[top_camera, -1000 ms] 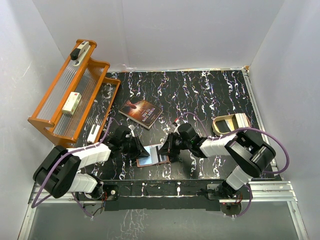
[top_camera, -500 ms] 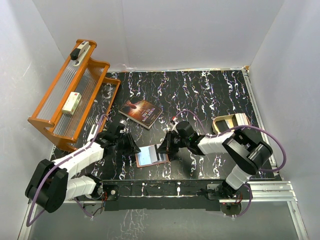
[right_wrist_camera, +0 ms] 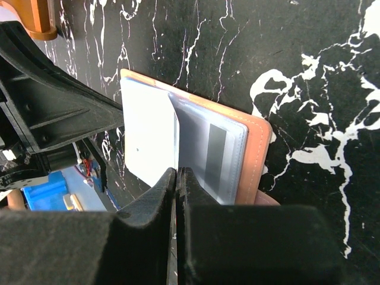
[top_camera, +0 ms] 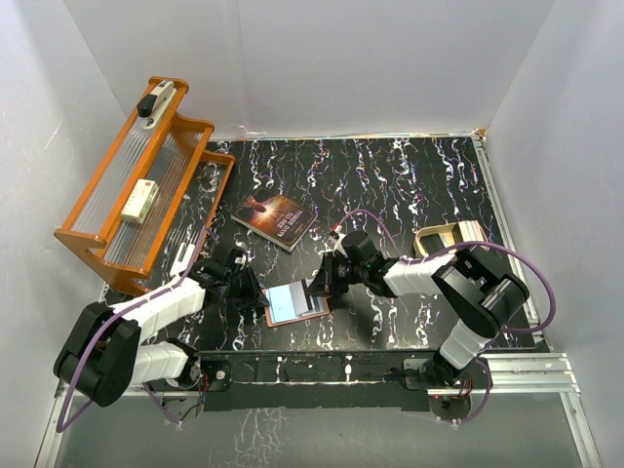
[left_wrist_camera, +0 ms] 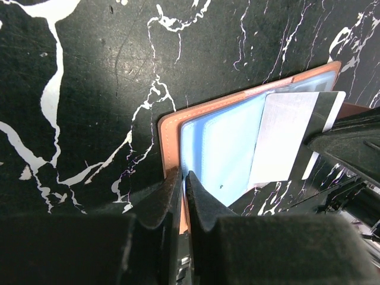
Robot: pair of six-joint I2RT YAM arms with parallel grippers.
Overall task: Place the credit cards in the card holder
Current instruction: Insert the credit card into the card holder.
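The reddish-brown leather folding card holder [top_camera: 295, 301] lies open on the black white-veined surface [top_camera: 409, 185], near its front edge and between the two arms, with its pale blue plastic sleeves facing up. A pale grey-white credit card [left_wrist_camera: 282, 136] with a dark stripe rests slanted across the sleeves. The right gripper [right_wrist_camera: 177, 172] is fully closed and pinches this credit card's end. The left gripper [left_wrist_camera: 183, 176] is almost closed and nips the card holder's leather edge. Behind them lies a dark paperback book [top_camera: 274, 219]. An orange wooden rack [top_camera: 136, 195] stands far left and a beige-gold tin [top_camera: 450, 239] sits to the right.
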